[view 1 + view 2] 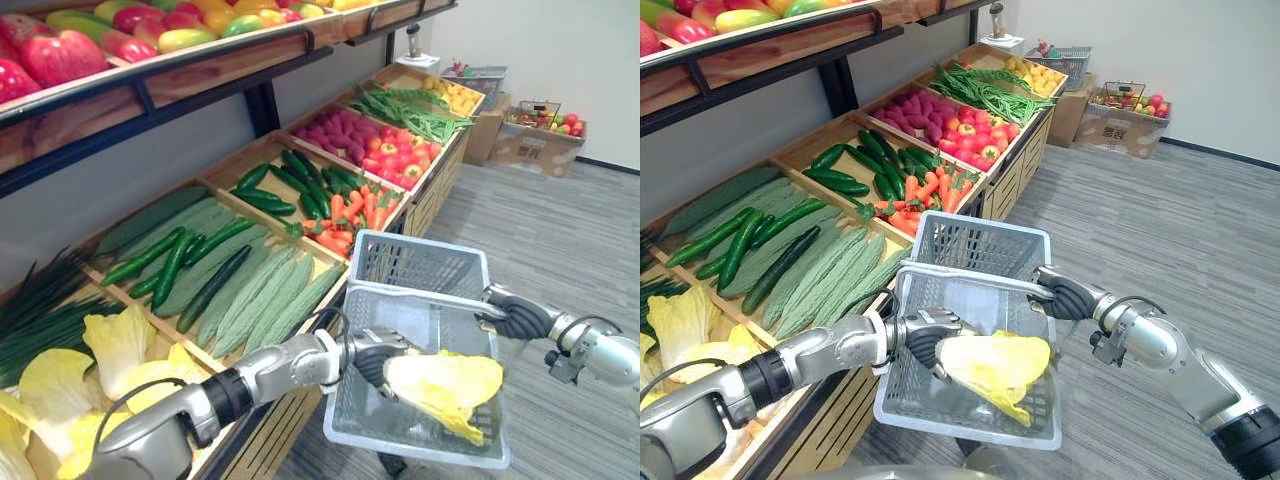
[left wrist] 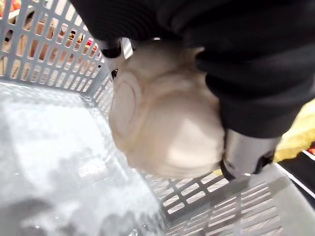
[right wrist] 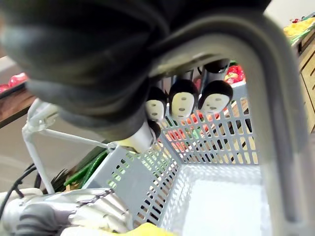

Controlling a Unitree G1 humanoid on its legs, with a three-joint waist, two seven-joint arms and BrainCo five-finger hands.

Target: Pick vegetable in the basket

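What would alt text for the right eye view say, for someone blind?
The robot's left hand holds a yellow leafy cabbage in a grey plastic basket, which its right hand grips by the handle, beside a vegetable stand.

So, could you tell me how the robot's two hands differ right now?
The left hand grips a yellow cabbage; the right hand grips the handle of the basket. The left hand is over the basket's inside; the right hand is at the basket's edge. Both are closed round something.
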